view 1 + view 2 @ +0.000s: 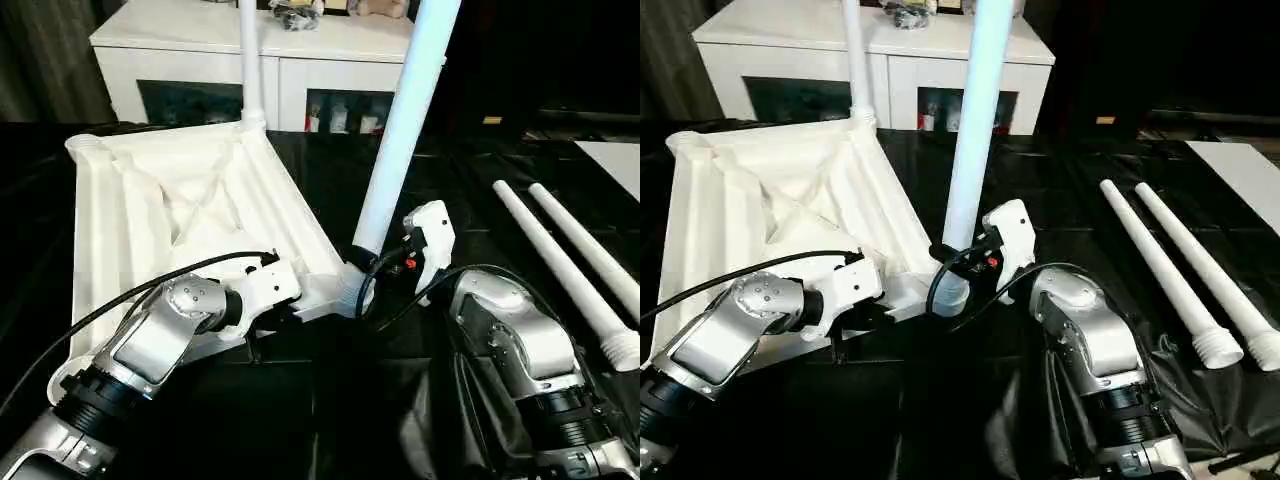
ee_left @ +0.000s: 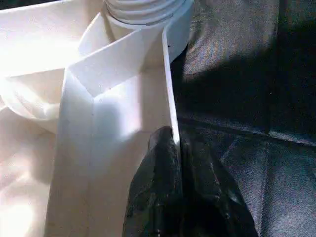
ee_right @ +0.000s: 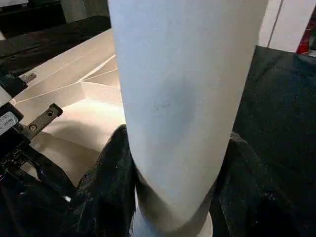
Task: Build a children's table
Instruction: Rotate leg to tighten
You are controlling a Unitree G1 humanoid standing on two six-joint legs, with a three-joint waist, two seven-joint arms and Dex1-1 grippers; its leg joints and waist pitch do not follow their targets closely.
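Note:
The white tabletop (image 1: pixel 170 200) lies upside down on black cloth, ribbed underside up. One leg (image 1: pixel 248 60) stands upright in its far corner socket. A second leg (image 1: pixel 400 130) leans slightly in the near right corner socket (image 2: pixel 143 10), and my right gripper (image 3: pixel 173 163) is shut on this leg just above its base, black fingers (image 3: pixel 106 173) on both sides. My left gripper (image 2: pixel 174 136) is shut on the tabletop's thin raised rim (image 2: pixel 170 84) close to that same corner. Two loose legs (image 1: pixel 560 270) (image 1: pixel 595 255) lie side by side on the cloth to the right.
A white cabinet (image 1: pixel 200 45) with dark glass doors stands behind the tabletop, small items on top. Black cloth (image 1: pixel 470 170) covers the work surface. A pale flat panel (image 1: pixel 615 160) shows at the far right edge.

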